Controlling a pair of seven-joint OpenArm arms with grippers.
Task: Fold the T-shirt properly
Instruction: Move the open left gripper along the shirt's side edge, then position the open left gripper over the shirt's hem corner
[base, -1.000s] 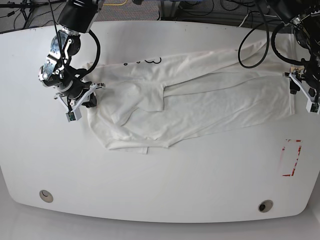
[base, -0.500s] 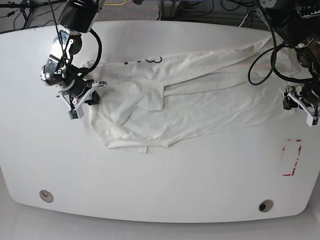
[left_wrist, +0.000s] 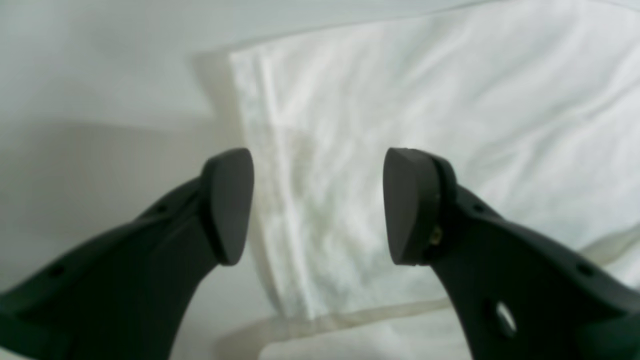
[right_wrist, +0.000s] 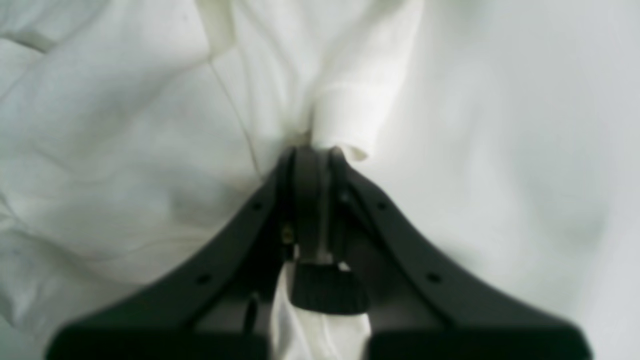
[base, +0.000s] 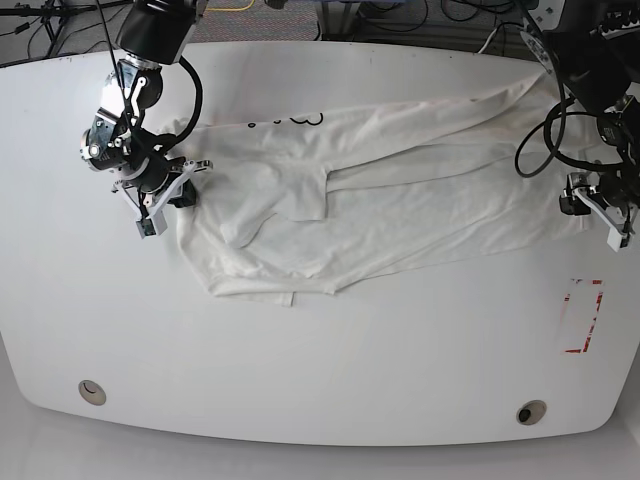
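The T-shirt (base: 400, 190) lies spread and wrinkly across the upper middle of the white worktop (base: 320, 380). The right gripper (right_wrist: 320, 155) pinches a fold of cloth tight. The left gripper (left_wrist: 317, 205) hangs partly open over the hem. The pinched fold looks thin, but pulling may drag the shirt crooked. A red mark (base: 582, 315) sits at lower right.

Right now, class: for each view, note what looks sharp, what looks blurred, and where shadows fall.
Left wrist view: the left gripper, jaws open, is fairly crisp; the T-shirt is soft, and a shadow crosses the table. Right wrist view: soft throughout, the right gripper pinching cloth. Base view: evenly lit, sharpest, with faint shadows.
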